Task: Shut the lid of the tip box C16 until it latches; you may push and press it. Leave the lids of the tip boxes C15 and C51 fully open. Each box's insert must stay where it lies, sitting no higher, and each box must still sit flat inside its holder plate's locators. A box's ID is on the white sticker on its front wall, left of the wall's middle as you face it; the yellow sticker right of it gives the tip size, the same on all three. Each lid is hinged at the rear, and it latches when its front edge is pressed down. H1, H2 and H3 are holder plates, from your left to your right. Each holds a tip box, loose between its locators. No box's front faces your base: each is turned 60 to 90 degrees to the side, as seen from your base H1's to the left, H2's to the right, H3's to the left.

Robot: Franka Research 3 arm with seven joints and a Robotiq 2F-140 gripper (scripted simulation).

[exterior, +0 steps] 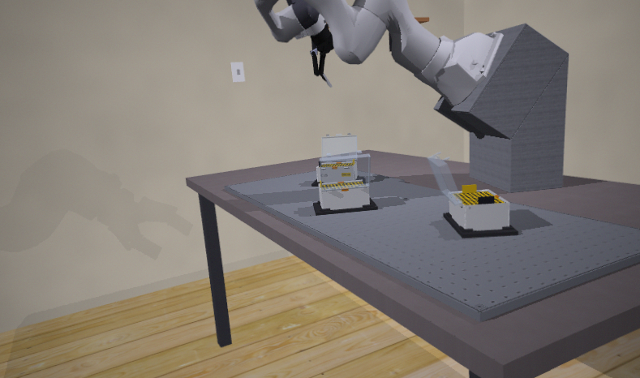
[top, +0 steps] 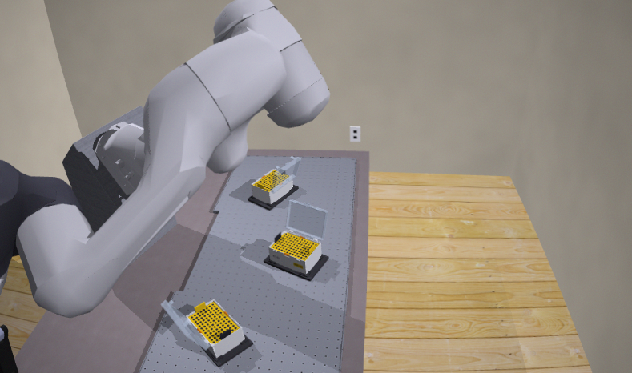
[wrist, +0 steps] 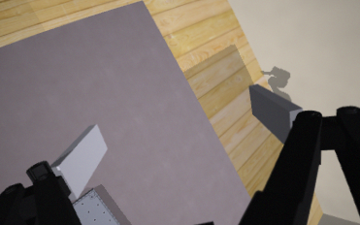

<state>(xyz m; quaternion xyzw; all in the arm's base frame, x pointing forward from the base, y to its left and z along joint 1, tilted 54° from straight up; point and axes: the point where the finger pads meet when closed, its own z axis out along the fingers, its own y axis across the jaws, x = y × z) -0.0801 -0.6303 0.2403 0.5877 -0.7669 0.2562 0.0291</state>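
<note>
Three white tip boxes with yellow inserts stand on black holder plates on the grey perforated board, all with clear lids raised. In the top view one is at the far end (top: 272, 184), one in the middle (top: 295, 250) and one nearest (top: 215, 326). In the exterior view two boxes overlap at the left (exterior: 343, 187) and one stands at the right (exterior: 479, 211). The stickers are too small to read, so I cannot tell which box is C16. My gripper (exterior: 320, 66) hangs high above the table, far from every box. It is open and empty, with the fingers wide apart in the wrist view (wrist: 174, 194).
The arm's grey slanted pedestal (exterior: 514, 117) stands on the brown table behind the board. The wrist view shows bare table top (wrist: 86, 97), a corner of the board (wrist: 93, 208) and the wooden floor (wrist: 222, 73) beyond the table edge.
</note>
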